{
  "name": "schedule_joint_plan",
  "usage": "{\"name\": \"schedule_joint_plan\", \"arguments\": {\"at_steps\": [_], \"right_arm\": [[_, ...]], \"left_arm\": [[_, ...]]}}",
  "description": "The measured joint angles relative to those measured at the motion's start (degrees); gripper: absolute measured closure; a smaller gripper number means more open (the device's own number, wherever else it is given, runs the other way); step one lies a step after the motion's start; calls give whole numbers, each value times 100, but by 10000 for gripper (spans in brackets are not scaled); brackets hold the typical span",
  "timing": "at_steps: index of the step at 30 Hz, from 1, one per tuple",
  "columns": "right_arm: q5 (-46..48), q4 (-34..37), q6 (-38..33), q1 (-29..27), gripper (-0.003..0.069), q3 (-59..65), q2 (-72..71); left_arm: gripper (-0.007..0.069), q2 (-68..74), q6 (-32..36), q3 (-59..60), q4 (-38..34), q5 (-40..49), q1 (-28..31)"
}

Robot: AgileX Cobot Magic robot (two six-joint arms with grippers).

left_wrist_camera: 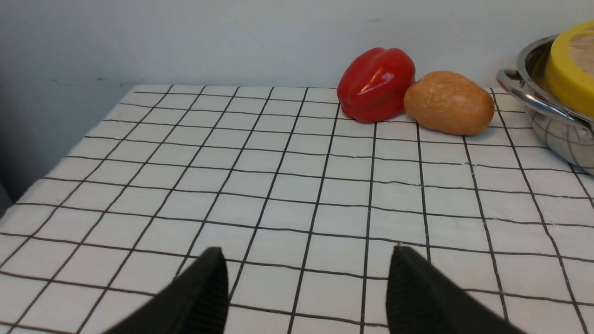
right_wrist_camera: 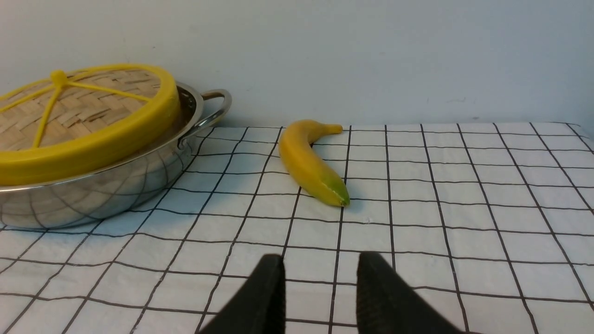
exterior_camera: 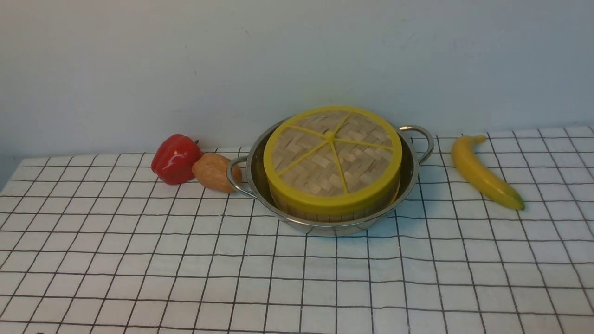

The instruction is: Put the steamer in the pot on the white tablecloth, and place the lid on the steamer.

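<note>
The shiny steel pot point(exterior_camera: 408, 181) stands on the white tablecloth point(exterior_camera: 297, 278) near the back wall. Inside it sits the bamboo steamer point(exterior_camera: 325, 214), only its slatted side showing below the lid. The woven lid point(exterior_camera: 332, 155) with its yellow rim and spokes rests on top of the steamer, tilted slightly. Neither arm appears in the front view. In the left wrist view my left gripper point(left_wrist_camera: 308, 253) is open over bare cloth, well short of the pot point(left_wrist_camera: 552, 116). In the right wrist view my right gripper point(right_wrist_camera: 320, 260) is open and empty, apart from the pot point(right_wrist_camera: 106, 185) and lid point(right_wrist_camera: 83, 125).
A red bell pepper point(exterior_camera: 175, 158) and a brown potato point(exterior_camera: 214, 172) lie against the pot's left handle. A yellow banana point(exterior_camera: 482, 171) lies to the pot's right. The cloth's left edge drops off in the left wrist view.
</note>
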Motion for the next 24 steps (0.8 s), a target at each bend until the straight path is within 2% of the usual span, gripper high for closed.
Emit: {"name": "schedule_joint_plan", "arguments": {"at_steps": [24], "right_arm": [[0, 0, 16, 0, 419, 0, 0]], "left_arm": [[192, 0, 0, 0, 66, 0, 0]]}}
